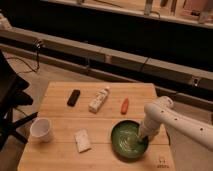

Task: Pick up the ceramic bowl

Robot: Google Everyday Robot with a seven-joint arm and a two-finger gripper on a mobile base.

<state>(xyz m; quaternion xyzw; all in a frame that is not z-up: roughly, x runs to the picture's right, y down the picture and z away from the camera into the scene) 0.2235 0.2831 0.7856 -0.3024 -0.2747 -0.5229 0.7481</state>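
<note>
The ceramic bowl [128, 140] is round, glossy dark green with pale streaks inside. It sits on the wooden table [60, 100] near the front right. My white arm reaches in from the right, and its gripper [141, 137] is down at the bowl's right rim, over the inside edge. The arm's wrist hides the fingertips.
A white paper cup [41, 129] stands at the front left. A pale packet [82, 140] lies in front of the middle. A black object [74, 97], a white bottle on its side [99, 99] and an orange-red item [124, 105] lie further back. A dark chair [10, 95] is at the left.
</note>
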